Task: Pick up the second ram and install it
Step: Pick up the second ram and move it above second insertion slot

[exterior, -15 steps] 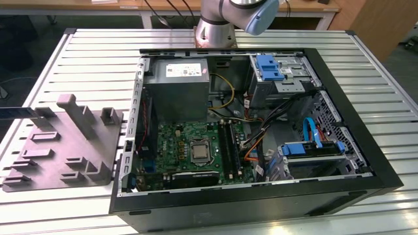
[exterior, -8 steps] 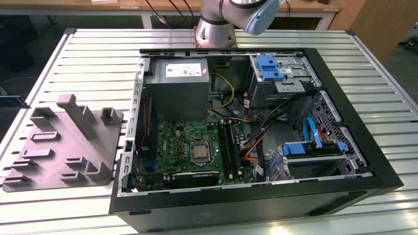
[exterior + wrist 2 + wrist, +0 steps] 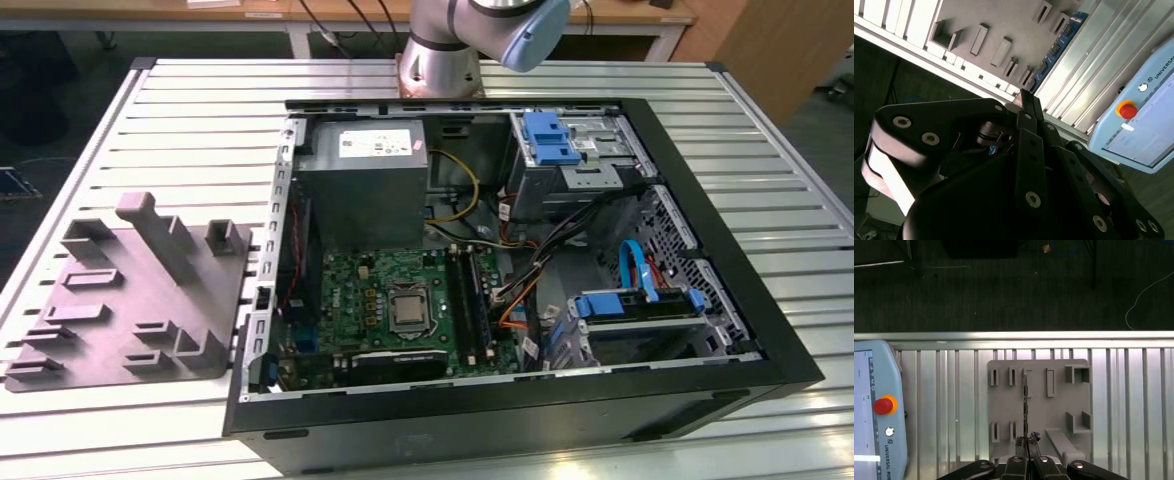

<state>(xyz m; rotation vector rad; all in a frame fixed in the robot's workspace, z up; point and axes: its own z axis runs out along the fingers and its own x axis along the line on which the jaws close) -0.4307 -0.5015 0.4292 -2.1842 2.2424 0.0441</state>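
Note:
The second ram (image 3: 1025, 405) is a thin blue-green stick held in my gripper's fingertips above the grey tray (image 3: 1059, 410). In the second wrist view the ram (image 3: 1056, 47) shows its row of dark chips beside the tray's upright tabs (image 3: 979, 40). My gripper (image 3: 1026, 444) hangs well above the tray, holding the ram's near end, which its fingertips (image 3: 1024, 97) hide. The fingers are pressed together with the ram between them. The open computer case (image 3: 534, 260) holds the green motherboard (image 3: 387, 300) with its dark memory slots (image 3: 463, 295).
A teach pendant (image 3: 876, 405) with a red button lies on the slatted metal table (image 3: 1134, 405) beside the tray. In the exterior view the tray (image 3: 134, 300) sits at the case's left. Dark floor (image 3: 1014, 285) lies past the table edge. Cables (image 3: 534, 260) and drive bays (image 3: 641, 310) crowd the case.

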